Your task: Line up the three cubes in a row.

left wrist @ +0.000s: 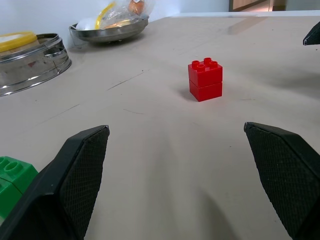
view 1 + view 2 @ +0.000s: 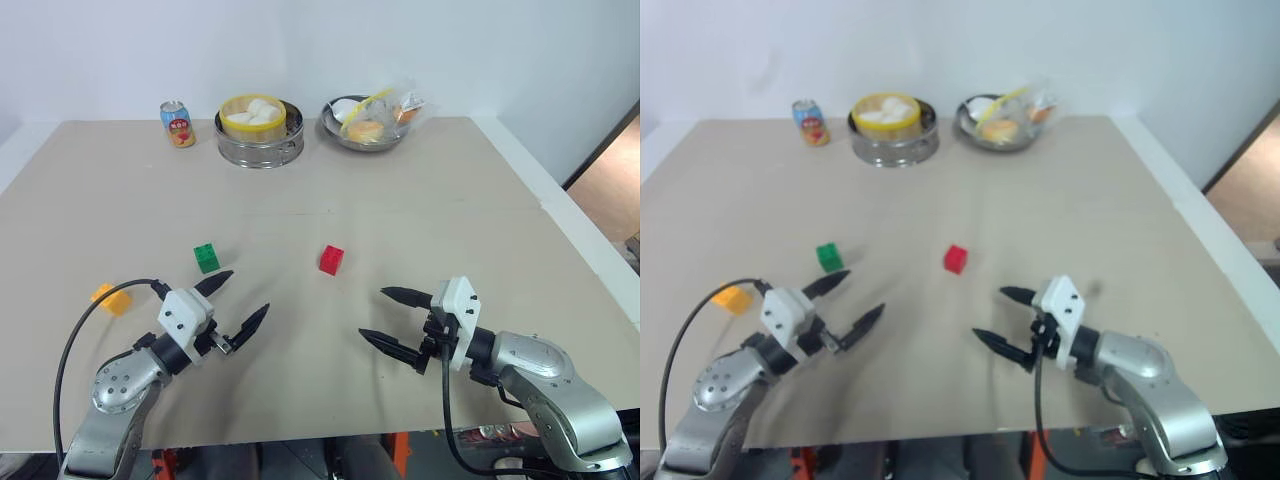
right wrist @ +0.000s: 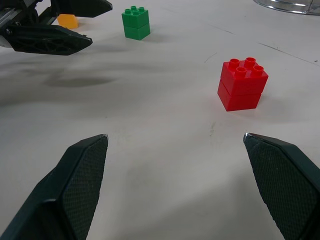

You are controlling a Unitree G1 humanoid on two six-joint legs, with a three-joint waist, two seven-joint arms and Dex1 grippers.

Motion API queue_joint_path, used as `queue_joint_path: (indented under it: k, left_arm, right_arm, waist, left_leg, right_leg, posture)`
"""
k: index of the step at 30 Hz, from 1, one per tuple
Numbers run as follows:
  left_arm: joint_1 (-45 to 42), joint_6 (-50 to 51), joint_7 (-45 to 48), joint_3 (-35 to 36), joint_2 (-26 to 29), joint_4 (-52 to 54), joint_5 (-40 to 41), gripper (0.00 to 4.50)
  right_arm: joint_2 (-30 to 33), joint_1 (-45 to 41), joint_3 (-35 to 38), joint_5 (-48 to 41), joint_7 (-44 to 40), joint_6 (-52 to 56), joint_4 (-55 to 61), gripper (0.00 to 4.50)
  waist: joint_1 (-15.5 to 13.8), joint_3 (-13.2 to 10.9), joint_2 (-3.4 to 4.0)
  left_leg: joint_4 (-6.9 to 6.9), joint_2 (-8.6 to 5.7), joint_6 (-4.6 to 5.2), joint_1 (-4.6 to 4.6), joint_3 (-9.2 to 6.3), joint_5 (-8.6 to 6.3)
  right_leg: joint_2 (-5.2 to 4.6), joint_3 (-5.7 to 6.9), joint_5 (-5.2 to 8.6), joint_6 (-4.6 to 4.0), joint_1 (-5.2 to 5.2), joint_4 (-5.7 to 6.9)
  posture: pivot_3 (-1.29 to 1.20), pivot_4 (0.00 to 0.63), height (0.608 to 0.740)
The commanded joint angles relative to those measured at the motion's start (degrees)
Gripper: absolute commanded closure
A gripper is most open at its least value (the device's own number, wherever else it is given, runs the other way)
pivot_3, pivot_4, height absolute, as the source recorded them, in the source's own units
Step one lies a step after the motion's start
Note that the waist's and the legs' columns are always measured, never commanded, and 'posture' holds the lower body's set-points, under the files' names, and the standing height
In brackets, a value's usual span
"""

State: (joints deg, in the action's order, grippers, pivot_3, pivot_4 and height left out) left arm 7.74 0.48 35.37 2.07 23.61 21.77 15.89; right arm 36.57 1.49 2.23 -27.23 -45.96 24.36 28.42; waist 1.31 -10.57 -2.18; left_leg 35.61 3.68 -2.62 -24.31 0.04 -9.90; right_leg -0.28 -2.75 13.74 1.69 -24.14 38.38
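Three cubes sit on the desk, one of each colour. The orange-yellow cube [image 2: 112,298] lies nearest the left edge, the green cube [image 2: 206,257] is further in, and the red cube [image 2: 331,259] stands near the middle, well apart from the green one. They form no row; the orange-yellow one sits closer to the front edge than the other two.

The left gripper [image 2: 240,303] hovers just in front of the green cube, jaws spread wide and holding nothing. The right gripper [image 2: 392,320] hangs to the right of the red cube, jaws equally wide, also empty.

Along the back edge, left to right, stand one soda can [image 2: 178,124], one round metal steamer [image 2: 259,131] with white buns inside, and one metal bowl [image 2: 365,124] of wrapped food. The can's label has red print, too small to read.

The left wrist view brings out the studs on the red cube's top and a corner of the green cube beside one finger [image 1: 70,190]. The right wrist view takes in all three cubes together, plus the left gripper's black fingers.
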Motion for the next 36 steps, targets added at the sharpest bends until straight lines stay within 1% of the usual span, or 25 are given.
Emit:
queue_joint_path:
  k: [1,4,7,11,15,18,21,23,25,28,31,33,36]
  left_arm:
    - [-0.50,1.43,2.18,-0.16,1.30,1.79,2.50,0.03]
    - [-1.62,3.83,5.42,-0.19,2.51,1.75,6.33,0.03]
    - [-2.09,4.77,5.84,-0.12,2.72,1.68,7.21,0.03]
    - [-2.70,5.34,6.33,-0.05,2.62,1.59,7.65,0.03]
    - [-2.94,3.80,7.49,-0.36,2.81,1.59,7.08,0.03]
    - [-2.65,3.40,7.75,-0.24,3.06,1.81,6.50,0.03]
    - [-2.31,3.37,7.98,0.08,3.42,2.63,6.60,0.03]
    - [-2.49,3.27,8.35,-0.03,3.57,2.81,6.37,0.03]
    - [-2.79,3.25,8.40,-0.33,3.71,3.00,6.14,0.03]
    - [-3.65,3.40,8.10,-0.64,3.55,3.33,6.07,0.03]
    - [-4.43,3.08,8.13,-0.81,3.55,3.28,5.95,0.03]
    - [-4.60,3.07,8.11,-0.77,3.67,3.25,6.02,0.03]
    - [-3.67,2.72,8.60,-0.78,4.49,4.35,5.57,0.03]
  right_arm:
    - [0.11,-0.36,1.18,0.38,0.19,-2.07,1.81,0.00]
    - [-0.24,-1.46,0.70,1.38,0.91,-2.87,1.57,0.00]
    - [-0.46,-2.07,0.41,1.84,1.40,-3.05,1.33,0.00]
    - [-0.90,-2.58,0.31,2.35,2.21,-3.30,1.08,0.00]
    - [-1.72,-2.78,0.36,0.95,2.95,-0.93,0.83,0.00]
    - [-1.50,-4.08,-0.83,2.02,3.00,-1.03,0.93,0.00]
    - [-2.67,-12.09,-3.99,3.09,6.02,4.06,1.61,0.00]
    - [-3.32,-18.54,-6.55,6.08,8.08,7.02,-0.80,0.00]
    - [-4.45,-25.60,-9.17,7.15,8.00,8.90,-4.32,0.00]
    - [-6.06,-35.69,-12.86,8.16,5.19,10.63,-11.30,0.00]
    - [-6.17,-40.93,-15.81,9.87,1.06,9.45,-19.24,0.00]
    - [-5.53,-42.90,-18.32,12.67,-2.09,5.25,-25.07,0.00]
    - [-5.53,-45.38,-20.44,14.76,-5.22,4.63,-32.32,0.00]
  waist:
    - [0.00,0.00,0.00]
    - [0.01,0.01,0.01]
    - [0.01,0.01,0.01]
    - [0.01,0.01,0.01]
    - [0.00,0.01,0.01]
    - [0.00,0.01,0.02]
    - [0.00,0.01,0.02]
    - [0.38,0.00,0.04]
    - [0.56,0.00,0.05]
    - [0.49,0.00,0.05]
    - [0.36,-0.01,0.07]
    - [0.22,0.00,0.06]
    - [0.13,-0.01,0.06]
  left_leg:
    - [0.00,0.00,0.00,0.00,0.00,0.00]
    - [0.00,0.00,0.00,0.00,0.00,0.00]
    - [0.01,0.00,0.00,0.00,0.00,0.00]
    - [0.01,0.00,0.00,0.00,0.00,0.00]
    - [0.00,0.00,0.00,0.00,0.00,0.00]
    - [0.00,0.00,0.00,-0.01,0.01,0.00]
    - [0.00,0.00,0.00,0.00,0.00,0.00]
    - [0.01,0.00,0.00,0.00,0.01,0.00]
    - [0.02,0.01,0.05,0.07,-0.03,0.04]
    - [0.01,0.01,0.12,0.08,-0.05,0.09]
    - [0.00,0.00,0.14,-0.01,-0.01,0.11]
    - [0.00,0.00,0.14,-0.03,-0.01,0.10]
    - [-0.02,-0.01,0.15,-0.05,0.00,0.08]
  right_leg:
    - [0.00,0.00,0.00,0.00,0.00,0.00]
    - [0.01,0.00,0.00,0.00,-0.01,0.00]
    - [0.00,0.00,0.00,0.00,-0.01,0.00]
    - [0.00,0.00,-0.01,0.01,0.00,0.00]
    - [0.00,-0.01,0.00,0.00,0.00,0.00]
    - [0.01,-0.01,0.00,0.00,0.00,0.00]
    - [0.00,-0.02,0.00,0.00,0.00,0.00]
    - [0.01,-0.02,-0.02,0.00,0.00,0.00]
    - [0.13,-0.13,-0.18,-0.04,-0.06,0.02]
    - [0.15,-0.12,-0.23,-0.09,-0.05,0.01]
    - [0.15,-0.17,-0.26,-0.08,-0.13,0.01]
    - [0.15,-0.17,-0.24,-0.06,-0.11,0.00]
    - [0.14,-0.18,-0.19,-0.03,-0.11,-0.02]
  posture:
    - [0.00,0.150,0.740]
    - [0.00,0.150,0.740]
    - [0.00,0.150,0.740]
    - [0.00,0.150,0.740]
    - [0.00,0.150,0.740]
    - [0.00,0.150,0.740]
    - [0.00,0.150,0.740]
    - [0.00,0.150,0.740]
    - [0.00,0.150,0.740]
    - [0.00,0.150,0.740]
    - [0.00,0.150,0.740]
    - [0.00,0.150,0.740]
    - [0.00,0.150,0.740]
